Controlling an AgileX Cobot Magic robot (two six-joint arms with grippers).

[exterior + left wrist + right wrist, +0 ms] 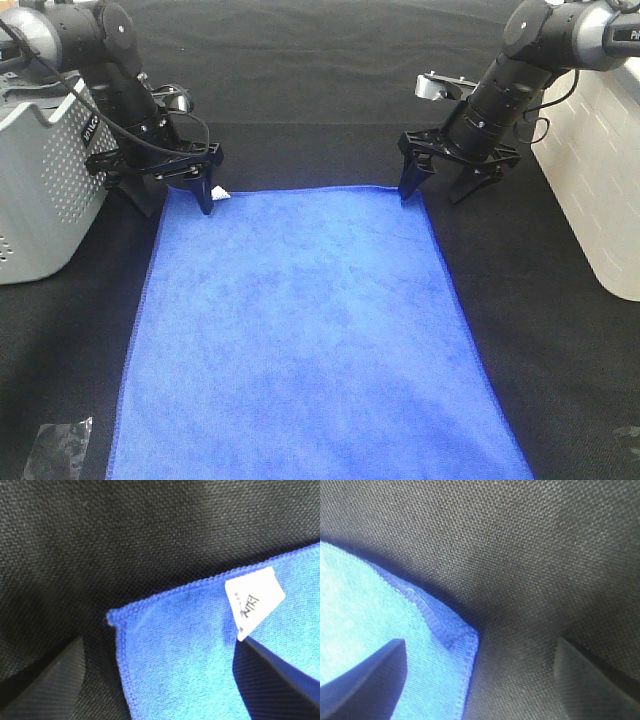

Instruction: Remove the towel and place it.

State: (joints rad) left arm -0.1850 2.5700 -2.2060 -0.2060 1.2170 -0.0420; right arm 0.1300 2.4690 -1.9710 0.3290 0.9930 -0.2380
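The towel (310, 330), bright royal blue, lies spread flat on the black table cloth, reaching from the grippers to the front edge of the view. My left gripper (165, 195) stands open over its far left corner (190, 645), one finger (50, 685) off the cloth and the other (285, 675) over it beside the white tag (253, 602). My right gripper (432, 195) is open at the far right corner (380, 625), one finger (370, 680) above the towel and the other (590, 680) above the bare table. Neither gripper holds anything.
A grey perforated basket (40, 190) stands at the left, close behind the left arm. A white brick-patterned box (600, 180) stands at the right. A scrap of clear plastic (60, 445) lies at the front left.
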